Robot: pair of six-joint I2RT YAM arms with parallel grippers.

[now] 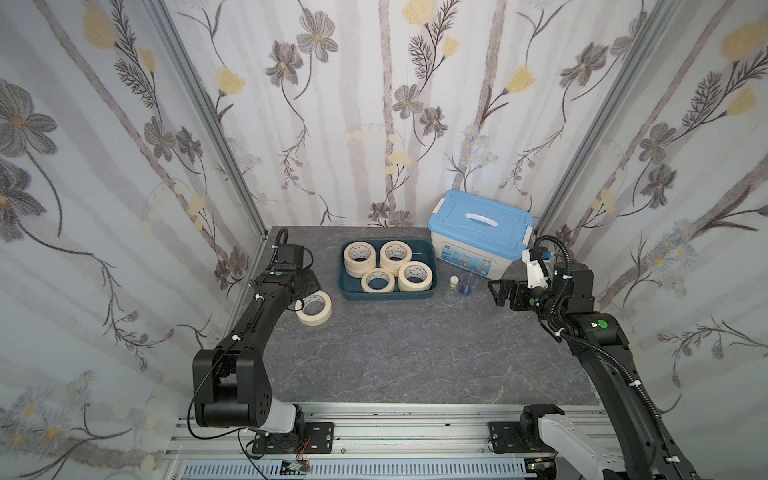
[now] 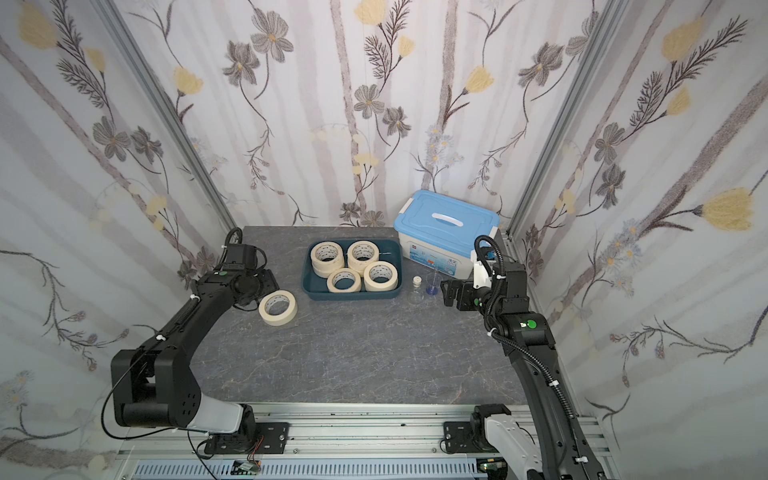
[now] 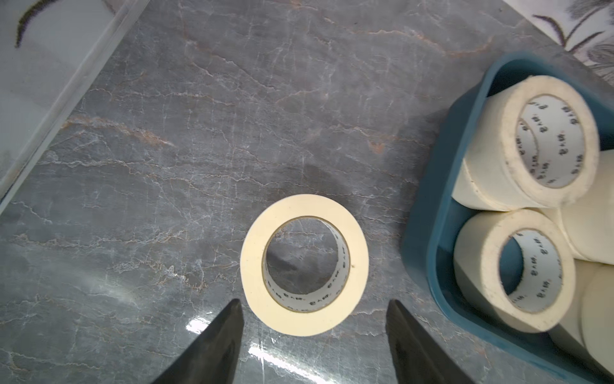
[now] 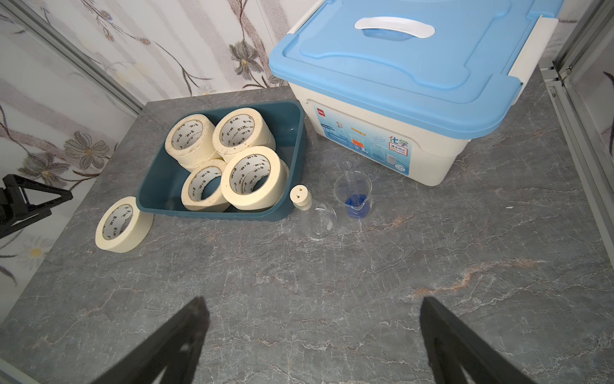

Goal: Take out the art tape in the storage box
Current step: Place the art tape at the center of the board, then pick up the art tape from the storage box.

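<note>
In both top views the storage box (image 1: 384,296) sits on the table (image 1: 415,357) near the middle of its far edge. It holds art tape (image 1: 414,275) in four clusters, and the back ones are stacked. One loose roll (image 1: 321,318) lies flat on the table outside the box, off the box's front left corner and toward the table's left edge. The left end effector (image 1: 306,286) hangs just beside that roll, but the wrist hides most of its jaws here. The right end effector (image 1: 495,294) hovers near the table's right edge with nothing in it, in front of a white tub (image 1: 478,226) in the far right corner. A flask (image 1: 451,291) and a beaker (image 1: 466,286) sit between the box and that end effector.

The left wrist view shows the left end effector (image 3: 314,301) standing open and holding nothing. The near rim of the loose roll (image 3: 254,266) lies below its fingers (image 3: 229,332) and touches neither. A corner of the storage box (image 3: 432,252) shows beside it, with rolls inside.

In the right wrist view the right end effector (image 4: 314,301) is spread wide over bare table. The box, loose roll, flask, beaker and tub all lie well ahead of it
</note>
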